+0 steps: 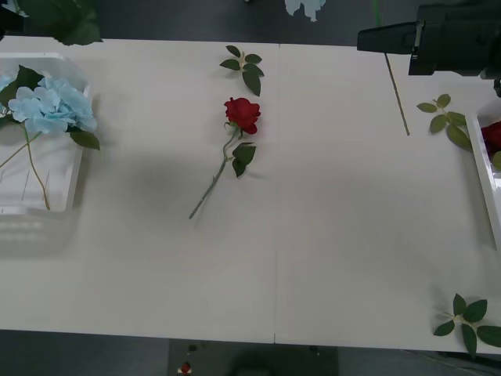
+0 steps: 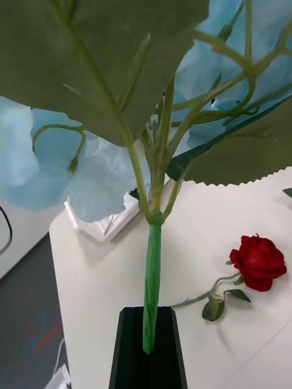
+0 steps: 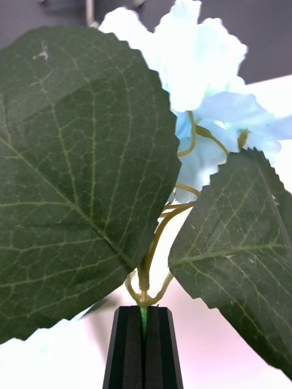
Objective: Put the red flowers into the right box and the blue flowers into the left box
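My right gripper (image 2: 149, 315) is shut on the green stem (image 2: 152, 267) of a blue flower, whose pale blue head (image 2: 36, 164) and big leaves rise above the black fingers. In the front view that gripper (image 1: 368, 37) is at the table's far right, with the stem (image 1: 397, 90) hanging below it. My left gripper (image 3: 144, 311) is shut on another blue flower (image 3: 194, 55), and its leaves (image 1: 59, 19) show at the far left corner. A third blue flower (image 1: 48, 108) lies in the left box (image 1: 74, 176). One red flower (image 1: 243, 114) lies mid-table. Another (image 1: 493, 137) lies in the right box (image 1: 487, 168).
Loose green leaf sprigs lie at the far centre (image 1: 244, 66), near the right box (image 1: 445, 117) and at the front right corner (image 1: 470, 321). The wide stretch of table between the two boxes holds the rose and leaf sprigs.
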You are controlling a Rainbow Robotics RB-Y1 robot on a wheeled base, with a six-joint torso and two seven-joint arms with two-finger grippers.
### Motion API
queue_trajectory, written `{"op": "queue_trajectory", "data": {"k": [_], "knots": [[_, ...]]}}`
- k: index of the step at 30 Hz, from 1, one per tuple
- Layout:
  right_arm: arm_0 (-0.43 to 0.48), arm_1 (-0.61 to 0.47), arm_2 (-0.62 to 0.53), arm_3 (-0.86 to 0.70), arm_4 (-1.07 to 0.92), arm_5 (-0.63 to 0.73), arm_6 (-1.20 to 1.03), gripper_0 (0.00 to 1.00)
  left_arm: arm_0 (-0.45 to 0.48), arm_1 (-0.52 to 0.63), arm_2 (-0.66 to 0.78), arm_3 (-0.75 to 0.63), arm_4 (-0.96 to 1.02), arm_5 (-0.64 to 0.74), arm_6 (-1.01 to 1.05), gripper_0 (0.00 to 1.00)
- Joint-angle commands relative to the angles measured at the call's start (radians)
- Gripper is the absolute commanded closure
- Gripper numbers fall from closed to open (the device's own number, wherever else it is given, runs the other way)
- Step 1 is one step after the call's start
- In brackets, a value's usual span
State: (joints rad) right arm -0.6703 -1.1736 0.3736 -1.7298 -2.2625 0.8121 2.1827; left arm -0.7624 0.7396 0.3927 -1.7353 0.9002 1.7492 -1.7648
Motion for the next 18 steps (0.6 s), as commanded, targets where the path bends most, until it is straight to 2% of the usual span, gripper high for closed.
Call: {"op": "queue_trajectory", "data": {"k": [1, 4, 7, 13, 16, 18], "knots": [[0.006, 0.005, 0.111, -0.057, -0.08, -0.134, 0.166, 1.0, -0.005, 0.113, 0.078, 0.079, -0.009, 0.073, -0.15, 1.0], [0.028, 0.005, 0.194, -0.136, -0.134, -0.333, 0.233, 1.0, -0.003, 0.17, 0.095, 0.163, 0.011, 0.089, -0.216, 1.0], [0.028, 0.006, 0.254, -0.206, -0.187, -0.478, 0.272, 1.0, -0.003, 0.227, 0.087, 0.255, 0.023, 0.076, -0.292, 1.0], [0.029, 0.029, 0.275, -0.281, -0.192, -0.579, 0.273, 1.0, -0.005, 0.282, 0.071, 0.505, 0.062, 0.003, -0.47, 1.0], [0.029, 0.049, 0.295, -0.307, -0.186, -0.645, 0.278, 1.0, -0.006, 0.288, 0.041, 0.66, 0.091, -0.071, -0.594, 1.0], [0.024, 0.071, 0.309, -0.312, -0.18, -0.677, 0.281, 1.0, -0.006, 0.288, 0.006, 0.714, 0.092, -0.135, -0.657, 1.0]]}}
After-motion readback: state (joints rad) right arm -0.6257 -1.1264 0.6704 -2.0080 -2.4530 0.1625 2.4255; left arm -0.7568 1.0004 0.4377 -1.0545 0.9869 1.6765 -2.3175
